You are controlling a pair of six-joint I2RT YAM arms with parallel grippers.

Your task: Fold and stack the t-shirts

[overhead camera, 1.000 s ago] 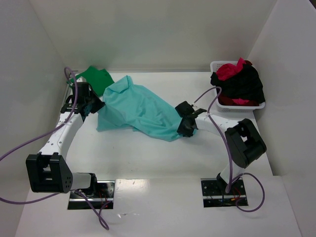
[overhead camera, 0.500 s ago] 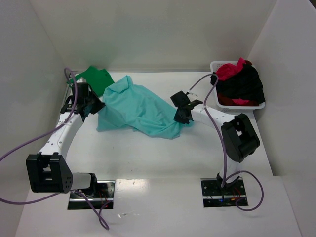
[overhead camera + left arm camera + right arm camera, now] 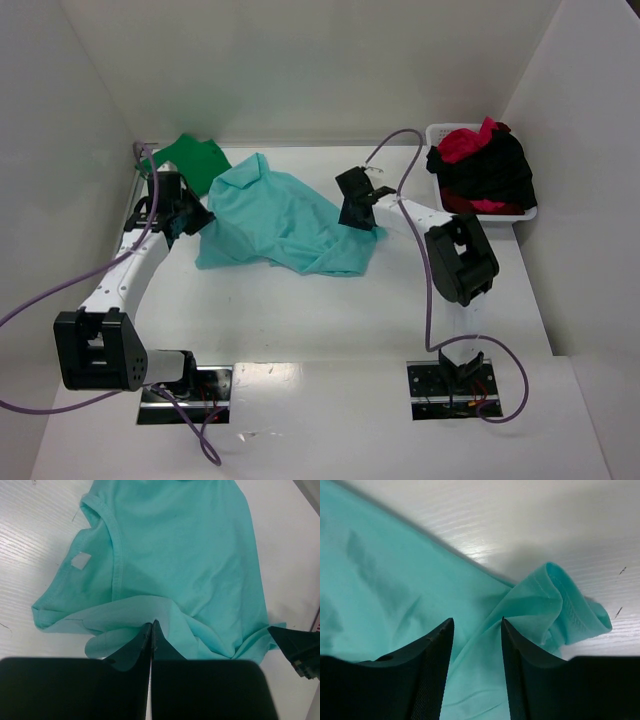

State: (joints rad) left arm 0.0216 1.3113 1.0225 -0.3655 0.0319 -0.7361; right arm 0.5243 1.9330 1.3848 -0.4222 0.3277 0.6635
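A light teal t-shirt lies crumpled across the middle of the table; it also shows in the left wrist view and the right wrist view. My left gripper is shut on a fold of the teal shirt's left edge. My right gripper is open, its jaws spread just over the shirt's right end beside a rolled sleeve. A dark green t-shirt lies at the back left. Red and black shirts fill the basket.
The white plastic basket stands at the back right against the wall. White walls close in the left, back and right sides. The right gripper's black body shows at the right edge of the left wrist view.
My right gripper has moved back and left along the teal shirt's right end, and that end now lies bunched closer in. The left gripper has stayed put, still shut.
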